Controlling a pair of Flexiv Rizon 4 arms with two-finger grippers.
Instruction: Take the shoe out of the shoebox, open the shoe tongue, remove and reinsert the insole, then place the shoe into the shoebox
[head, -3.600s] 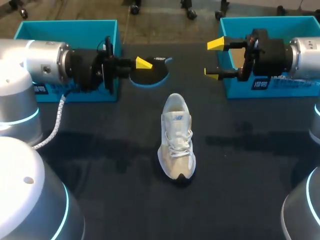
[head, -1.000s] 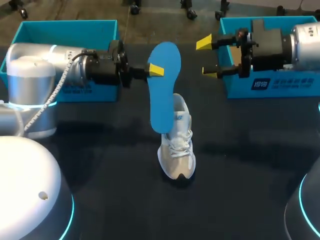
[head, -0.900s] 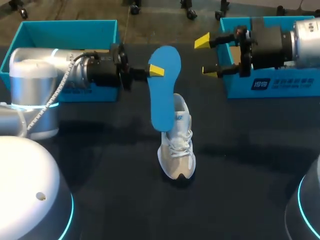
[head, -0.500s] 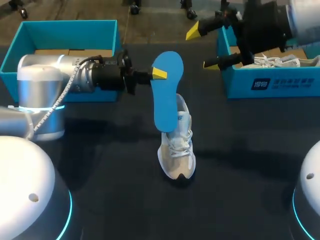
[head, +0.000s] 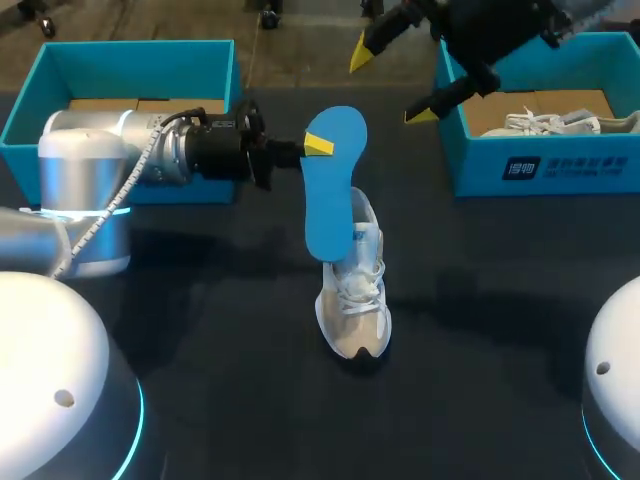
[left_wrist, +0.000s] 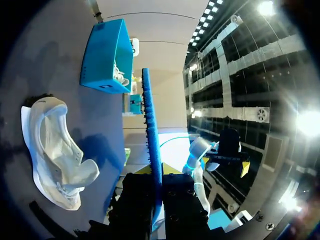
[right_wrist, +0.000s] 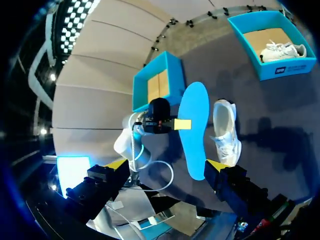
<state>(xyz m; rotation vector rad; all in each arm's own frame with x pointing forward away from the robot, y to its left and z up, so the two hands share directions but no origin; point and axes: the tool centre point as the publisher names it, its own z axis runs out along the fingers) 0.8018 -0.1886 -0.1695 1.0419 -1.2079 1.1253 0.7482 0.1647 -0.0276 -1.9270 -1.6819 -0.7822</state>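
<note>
A white sneaker (head: 353, 285) lies on the dark table, toe toward me. Just above its heel hangs the blue insole (head: 330, 190), upright, with my left gripper (head: 318, 146) shut on its upper edge. In the left wrist view the insole (left_wrist: 151, 125) shows edge-on between the fingers, and the sneaker (left_wrist: 55, 150) lies off to one side below. My right gripper (head: 392, 82) is raised high above the table's far side, open and holding nothing. From there it looks down on the insole (right_wrist: 192, 130), the sneaker (right_wrist: 226, 132) and my left gripper (right_wrist: 180, 124).
A blue shoebox (head: 130, 70) stands at the back left behind my left arm. Another blue shoebox (head: 540, 150) at the back right holds a second white shoe (head: 560, 120). Dark table surface lies in front of and beside the sneaker.
My right arm has risen up and back, uncovering the right shoebox and the shoe in it. The left gripper has carried the insole slightly to the right, still over the sneaker's heel.
</note>
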